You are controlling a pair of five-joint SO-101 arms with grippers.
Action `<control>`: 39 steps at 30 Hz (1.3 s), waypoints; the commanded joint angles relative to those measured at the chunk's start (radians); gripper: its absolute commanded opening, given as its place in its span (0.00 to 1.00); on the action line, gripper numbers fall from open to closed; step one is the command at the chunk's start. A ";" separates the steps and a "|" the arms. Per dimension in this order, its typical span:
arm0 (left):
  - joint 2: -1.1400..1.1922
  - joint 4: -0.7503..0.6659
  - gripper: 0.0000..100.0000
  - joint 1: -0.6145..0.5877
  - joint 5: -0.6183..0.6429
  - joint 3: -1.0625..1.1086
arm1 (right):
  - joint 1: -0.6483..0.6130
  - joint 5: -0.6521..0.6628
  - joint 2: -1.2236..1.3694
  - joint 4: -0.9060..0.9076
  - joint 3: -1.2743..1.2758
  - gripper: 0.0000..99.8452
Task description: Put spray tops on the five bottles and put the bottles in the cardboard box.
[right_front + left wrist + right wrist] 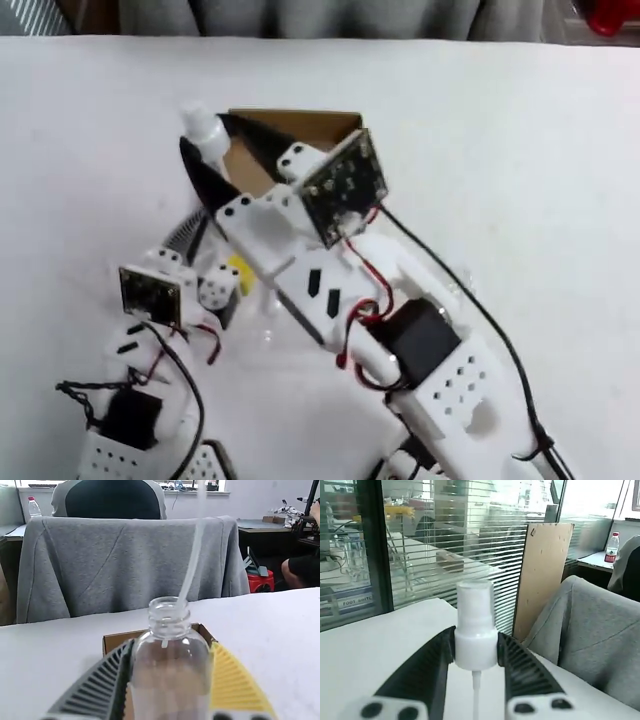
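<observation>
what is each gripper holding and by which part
The left gripper holds the clear bottle by its body, below the neck. The right gripper holds the white spray top by its collar, with the tube hanging down.

Left hand (170, 682) has its grey and yellow fingers (107, 680) squeezed on either side of a bottle (170, 630), holding it upright. Right hand (476, 647) sits above the left hand, black fingers (425, 672) pinching a spray top (476, 615) round its collar. Right arm (420, 350) is stretched way out, left arm (140, 350) bunched up short beside it.
</observation>
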 commanded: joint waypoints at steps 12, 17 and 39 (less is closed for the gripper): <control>-0.016 0.005 0.02 0.012 -0.008 -0.009 | 0.010 -0.049 -0.004 -0.022 0.107 0.01; -0.016 0.005 0.02 0.012 -0.008 -0.009 | 0.045 -0.091 -0.002 -0.021 0.115 0.01; -0.016 0.005 0.02 0.012 -0.008 -0.009 | 0.077 -0.130 -0.004 -0.082 0.242 0.07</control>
